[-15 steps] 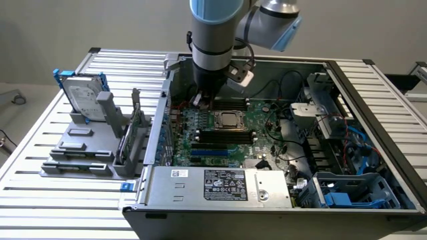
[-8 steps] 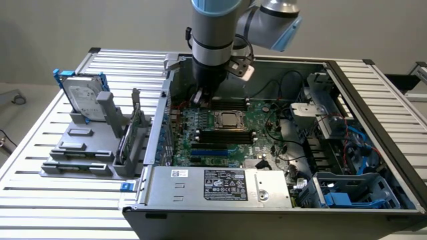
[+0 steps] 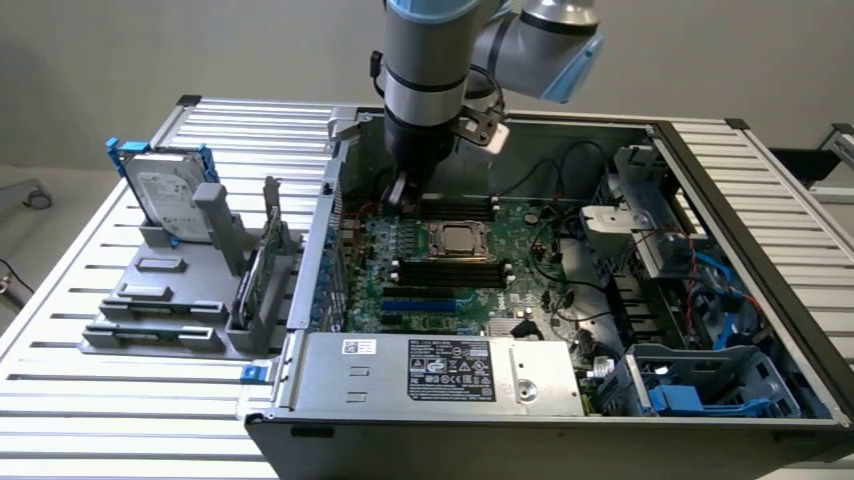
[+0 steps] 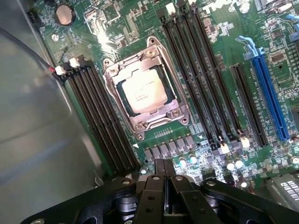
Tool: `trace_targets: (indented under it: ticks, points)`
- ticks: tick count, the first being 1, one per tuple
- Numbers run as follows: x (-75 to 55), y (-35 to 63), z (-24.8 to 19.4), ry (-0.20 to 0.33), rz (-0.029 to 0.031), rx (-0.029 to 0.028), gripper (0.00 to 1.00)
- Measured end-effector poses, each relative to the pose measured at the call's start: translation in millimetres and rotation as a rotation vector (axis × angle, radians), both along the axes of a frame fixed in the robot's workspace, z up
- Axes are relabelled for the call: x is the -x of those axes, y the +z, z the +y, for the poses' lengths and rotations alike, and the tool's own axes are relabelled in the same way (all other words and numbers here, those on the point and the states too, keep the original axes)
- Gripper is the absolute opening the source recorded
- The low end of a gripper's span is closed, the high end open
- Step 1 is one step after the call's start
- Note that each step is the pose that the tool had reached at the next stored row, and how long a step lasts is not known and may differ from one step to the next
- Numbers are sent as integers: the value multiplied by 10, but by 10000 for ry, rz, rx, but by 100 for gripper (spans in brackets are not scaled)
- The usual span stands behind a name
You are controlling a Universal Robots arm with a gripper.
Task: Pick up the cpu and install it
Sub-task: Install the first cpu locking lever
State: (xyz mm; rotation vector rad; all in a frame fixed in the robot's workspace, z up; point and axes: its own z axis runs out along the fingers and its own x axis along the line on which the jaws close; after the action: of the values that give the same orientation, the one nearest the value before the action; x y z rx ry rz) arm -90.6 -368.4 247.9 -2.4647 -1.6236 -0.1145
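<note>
And there it is: the cpu (image 4: 142,90), a thin square chip with a pale silvery top, lying flat inside the metal-framed socket (image 4: 145,122) in the middle of the green motherboard (image 4: 196,140). In the exterior view the same chip (image 3: 461,238) shows up in the open computer case (image 3: 441,385), with dark memory slots (image 4: 100,119) running along either side of it.

The pincer (image 4: 164,175) looks pressed together, its 2 dark fingers (image 4: 154,191) meeting along 1 seam with nothing between them. It hangs above the board beside the socket, near the chip but clearly apart from it.

Handling call: this part should be very light and stiff, with a smooth metal lid that gives little friction. The underside contacts are likely fragile, so I'd judge the 2 opposite bare edges to be the only sensible hold, kept level. With the frame wrapped closely around it, those edges look hard to reach as it sits.
</note>
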Motion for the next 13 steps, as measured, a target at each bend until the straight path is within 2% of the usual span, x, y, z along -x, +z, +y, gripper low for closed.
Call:
trace_targets:
  ticks: [5, 8, 10, 13]
  points:
    - [1, -17, 102, 354, -41, 59, 11]
    - [1, -33, 142, 629, -74, 120, 11]
    - [1, -44, 151, 845, -83, 193, 11]
    - [1, -54, 153, 1198, -81, 384, 11]
